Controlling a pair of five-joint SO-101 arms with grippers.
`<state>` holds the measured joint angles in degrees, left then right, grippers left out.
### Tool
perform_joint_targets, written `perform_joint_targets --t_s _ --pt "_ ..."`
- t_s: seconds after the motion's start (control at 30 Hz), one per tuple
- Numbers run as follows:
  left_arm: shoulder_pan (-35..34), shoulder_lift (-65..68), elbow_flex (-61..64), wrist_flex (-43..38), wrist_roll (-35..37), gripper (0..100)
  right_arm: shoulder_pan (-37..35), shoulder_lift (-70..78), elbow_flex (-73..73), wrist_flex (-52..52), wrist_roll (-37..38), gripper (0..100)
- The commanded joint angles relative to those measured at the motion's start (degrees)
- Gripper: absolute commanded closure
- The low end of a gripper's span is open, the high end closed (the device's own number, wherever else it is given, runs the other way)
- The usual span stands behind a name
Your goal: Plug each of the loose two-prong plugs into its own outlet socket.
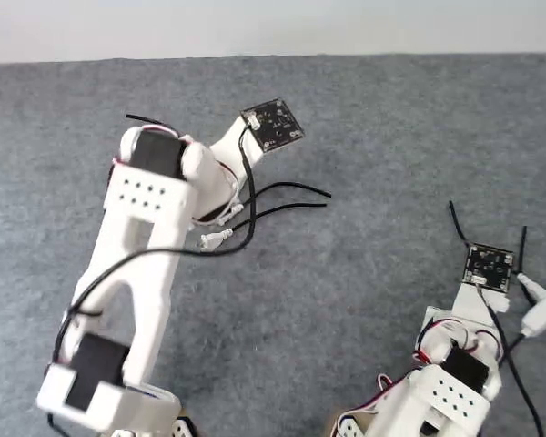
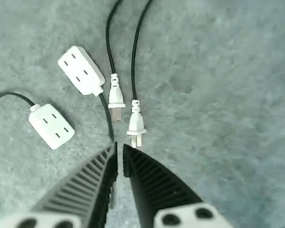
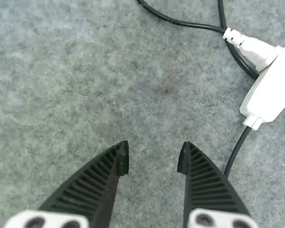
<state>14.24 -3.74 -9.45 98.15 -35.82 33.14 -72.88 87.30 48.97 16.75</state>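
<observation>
In the left wrist view two loose white two-prong plugs (image 2: pixel 116 97) (image 2: pixel 136 126) on black cords lie side by side on the grey carpet. Beside them are two white outlet sockets (image 2: pixel 80 70) (image 2: pixel 51 126). My left gripper (image 2: pixel 119 153) is shut with nothing in it, its tips just short of the nearer plug's prongs. In the high view one plug (image 1: pixel 217 239) pokes out from under the left arm. My right gripper (image 3: pixel 152 159) is open over bare carpet. A third white outlet (image 3: pixel 270 90) lies off to its side with a white plug (image 3: pixel 244 42) seated in its end.
Black cords (image 1: pixel 291 196) trail from the left arm toward the middle of the carpet. The third white outlet block (image 1: pixel 544 314) with its cord lies at the right edge, beside the right arm. A pale wall runs along the far edge.
</observation>
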Motion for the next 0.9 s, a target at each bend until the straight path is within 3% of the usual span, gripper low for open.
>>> perform_joint_targets --t_s 0.0,0.17,0.37,0.5,0.7,0.87 --pt "2.9 -8.2 5.0 0.4 2.4 99 -0.4 -0.6 -0.5 -0.9 0.8 81.9" --pt "2.4 -15.3 16.3 -9.9 3.7 97 -0.4 -0.6 -0.4 -0.8 0.8 81.9" --pt "-3.3 -15.8 27.6 -26.1 13.8 78 -0.4 -0.6 -0.4 -0.8 0.8 81.9" --pt "-4.0 -15.0 32.0 -33.9 16.2 78 -0.4 -0.6 -0.4 -0.8 0.8 81.9" --pt "-4.0 -4.4 30.4 -40.8 16.4 78 -0.4 -0.6 -0.4 -0.8 0.8 81.9" --pt "-4.4 8.0 21.6 -41.8 17.1 81 -0.4 -0.6 -0.4 -0.8 0.8 81.9"
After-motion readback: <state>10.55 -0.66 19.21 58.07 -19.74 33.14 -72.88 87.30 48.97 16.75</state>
